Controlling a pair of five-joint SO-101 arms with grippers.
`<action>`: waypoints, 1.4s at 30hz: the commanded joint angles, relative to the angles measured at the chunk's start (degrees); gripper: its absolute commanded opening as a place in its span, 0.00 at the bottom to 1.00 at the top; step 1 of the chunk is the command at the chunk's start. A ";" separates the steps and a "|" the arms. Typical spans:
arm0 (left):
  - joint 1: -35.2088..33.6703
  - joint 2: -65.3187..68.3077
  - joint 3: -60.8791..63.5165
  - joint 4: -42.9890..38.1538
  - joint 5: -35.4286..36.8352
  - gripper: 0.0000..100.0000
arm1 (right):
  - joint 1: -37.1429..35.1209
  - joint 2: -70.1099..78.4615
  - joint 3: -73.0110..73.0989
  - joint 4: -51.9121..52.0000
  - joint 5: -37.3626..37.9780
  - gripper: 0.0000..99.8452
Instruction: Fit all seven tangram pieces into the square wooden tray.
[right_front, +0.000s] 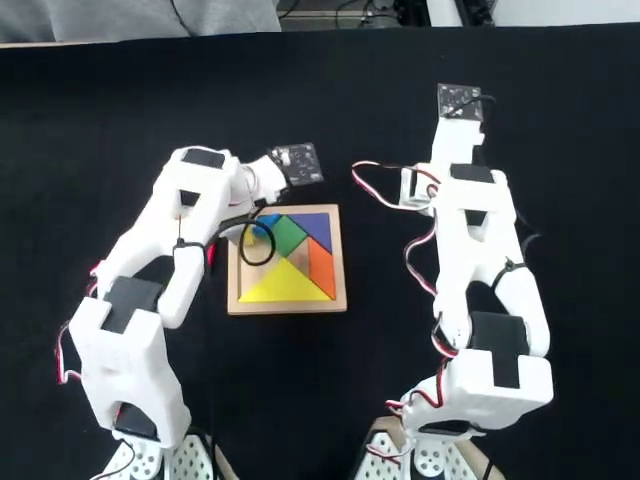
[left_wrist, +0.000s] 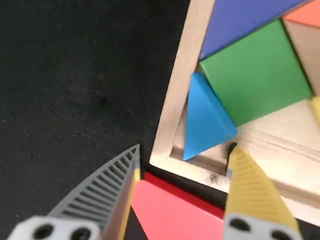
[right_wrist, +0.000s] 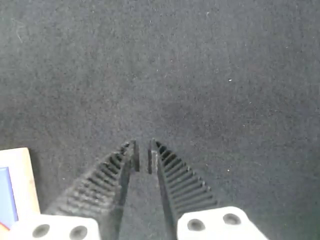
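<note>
From my station I see the left gripper (left_wrist: 186, 151) part open over a flat red tangram piece (left_wrist: 170, 212), which lies between its grey ridged finger (left_wrist: 107, 192) and its yellow finger (left_wrist: 252, 192). I cannot make out the outline of that piece. It sits just outside one corner of the square wooden tray (left_wrist: 177, 85), slightly apart from the rim there. In the high view that same gripper (right_front: 250, 232) is over the tray's (right_front: 290, 307) far left corner. Inside that corner lies a small light-blue triangle (left_wrist: 205, 120), against the rim and touching a green square (left_wrist: 255, 75). I cannot tell whether it lies flat or leans. A large dark-blue triangle (left_wrist: 240, 20) borders the green square on its far side, and an orange piece (left_wrist: 305, 12) meets them both. From above, the large yellow triangle (right_front: 285, 285) fills the near side of the tray, with the orange piece (right_front: 320, 265) beside it, the dark-blue triangle (right_front: 312, 224) along the far edge, and the green square (right_front: 290, 238) between them. A strip of bare tray floor shows along the left side. The right gripper (right_wrist: 143, 150) carries nothing, its fingers drawn almost together with a thin gap, above the black tablecloth (right_wrist: 200, 60). The right arm (right_front: 470, 230) stands well apart from the tray.
</note>
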 joint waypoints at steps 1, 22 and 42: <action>-0.48 0.62 -3.38 -0.53 0.18 0.28 | 0.62 -3.30 -0.84 -0.88 -0.44 0.05; 0.57 6.24 -14.81 7.91 3.08 0.28 | 0.62 -3.56 -0.84 -0.79 -0.44 0.05; -0.13 6.24 -22.55 20.66 4.31 0.28 | 0.62 -3.56 -0.84 -0.79 -0.44 0.05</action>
